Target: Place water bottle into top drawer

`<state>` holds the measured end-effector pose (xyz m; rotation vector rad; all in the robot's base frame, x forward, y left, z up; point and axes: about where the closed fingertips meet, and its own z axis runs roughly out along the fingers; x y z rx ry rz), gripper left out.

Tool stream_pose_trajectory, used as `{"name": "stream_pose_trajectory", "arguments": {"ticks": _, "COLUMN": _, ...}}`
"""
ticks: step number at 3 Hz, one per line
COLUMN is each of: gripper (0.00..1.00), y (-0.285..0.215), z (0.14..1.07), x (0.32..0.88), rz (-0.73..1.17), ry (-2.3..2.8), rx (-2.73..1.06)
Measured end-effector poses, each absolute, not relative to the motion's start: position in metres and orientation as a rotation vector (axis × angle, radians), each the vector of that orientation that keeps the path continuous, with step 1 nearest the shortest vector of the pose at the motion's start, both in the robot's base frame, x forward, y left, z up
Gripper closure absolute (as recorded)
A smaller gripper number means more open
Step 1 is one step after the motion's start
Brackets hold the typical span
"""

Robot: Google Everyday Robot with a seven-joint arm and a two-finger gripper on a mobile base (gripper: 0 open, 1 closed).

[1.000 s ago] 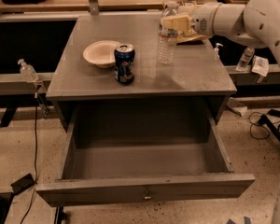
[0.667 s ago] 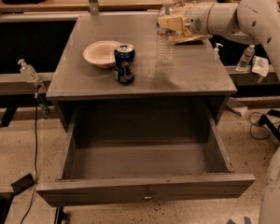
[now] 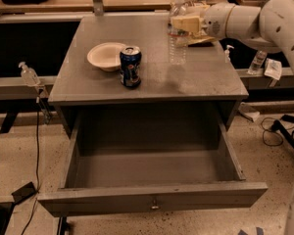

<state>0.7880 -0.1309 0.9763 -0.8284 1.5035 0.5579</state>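
Note:
The water bottle (image 3: 177, 43), clear ribbed plastic with a white cap, stands upright at the back right of the grey cabinet top (image 3: 152, 84). Its base seems just above the surface. My gripper (image 3: 183, 23) reaches in from the right and is shut on the bottle's upper part. The top drawer (image 3: 152, 202) is pulled fully open below the cabinet top. It is wide and grey, with a small knob on its front, and its inside shows nothing in it.
A pale bowl (image 3: 107, 56) and a blue soda can (image 3: 131, 66) stand on the cabinet top's left half. A pump sanitizer bottle (image 3: 28, 75) is on the left shelf. A small bottle (image 3: 257, 61) and cables (image 3: 277, 129) are at right.
The gripper and the water bottle have shifted slightly right and up. The can, bowl and drawer have not moved.

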Motion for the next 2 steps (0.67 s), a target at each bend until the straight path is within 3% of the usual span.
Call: {"name": "stream_pose_trajectory", "arguments": {"ticks": 2, "gripper": 1.00, "y": -0.180, "z": 1.042, "x": 0.728, "rz": 0.391, "ry": 1.356, "rx": -0.854}}
